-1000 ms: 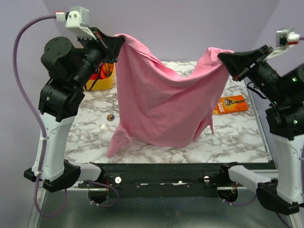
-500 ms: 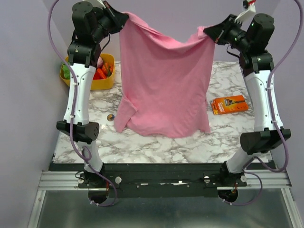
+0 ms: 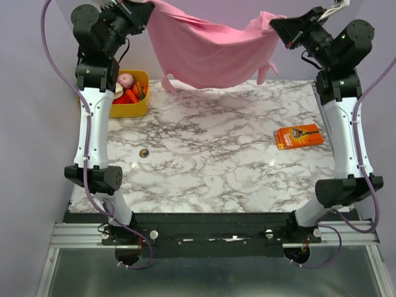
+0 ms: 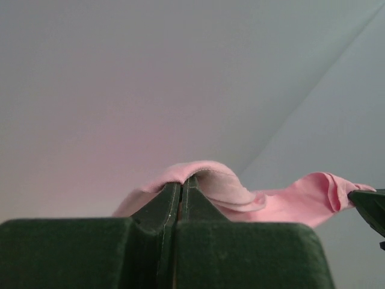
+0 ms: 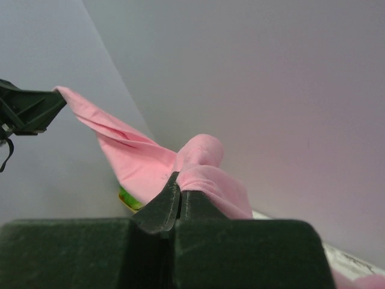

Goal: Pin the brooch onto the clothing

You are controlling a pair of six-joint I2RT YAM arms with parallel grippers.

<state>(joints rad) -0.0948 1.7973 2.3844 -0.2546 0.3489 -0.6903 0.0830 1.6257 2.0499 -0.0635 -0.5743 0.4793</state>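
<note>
I have my left gripper (image 4: 181, 182) clamped on one bunched edge of the pink T-shirt (image 3: 204, 52), and my right gripper (image 5: 179, 182) clenched on another. The shirt is slung left to right between them, crumpled and sagging mid-span above the marble table (image 3: 216, 167) at its far edge. The brooch (image 3: 144, 153), tiny and brownish-gold, lies on the marble's left side, well apart

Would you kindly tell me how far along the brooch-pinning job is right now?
Done: the left gripper and right gripper are each shut on an edge of the pink T-shirt. In hand: the shirt hangs slung between them, raised over the far end of the table. Left: the brooch lies untouched on the table, apart from the shirt; nothing is pinned yet.
</note>
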